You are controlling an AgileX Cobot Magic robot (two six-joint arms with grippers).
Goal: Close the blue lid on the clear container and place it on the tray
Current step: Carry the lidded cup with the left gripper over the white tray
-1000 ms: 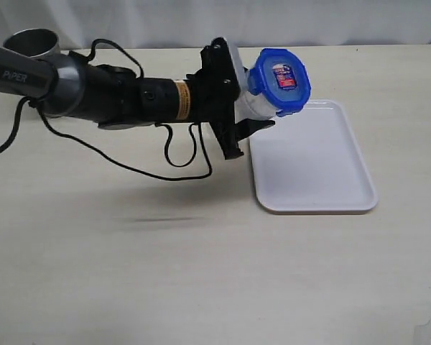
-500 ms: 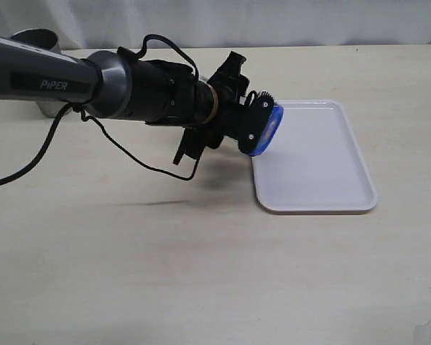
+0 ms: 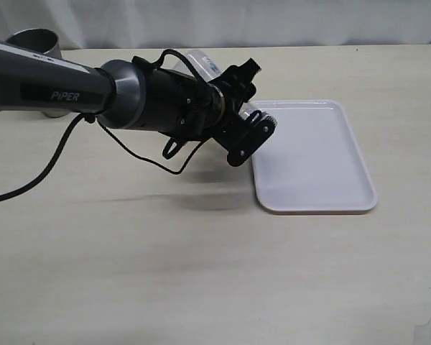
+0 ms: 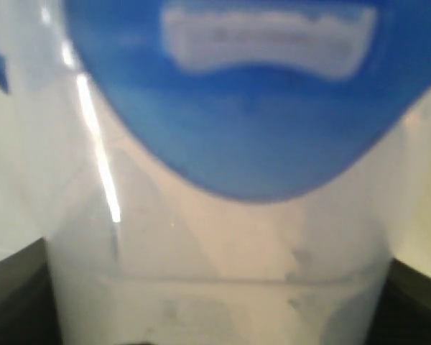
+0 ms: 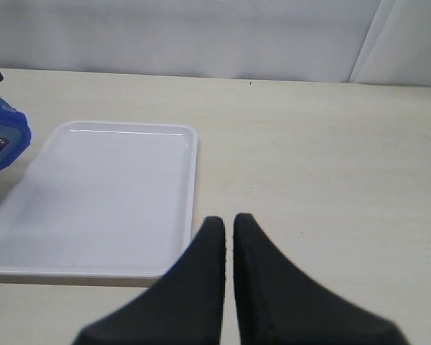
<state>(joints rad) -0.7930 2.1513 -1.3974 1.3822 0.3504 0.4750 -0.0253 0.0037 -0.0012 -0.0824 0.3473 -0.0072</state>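
Centre frame, by the tray point(image 3: 316, 158), we see the left pincer point(image 3: 250, 136) pinching the clear container point(image 4: 215, 273) tilted; released so, it may topple.

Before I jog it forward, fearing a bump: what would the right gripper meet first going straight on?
The way looks free: the right gripper points over bare table beside the tray, nothing standing ahead. Its downward slant is unclear.
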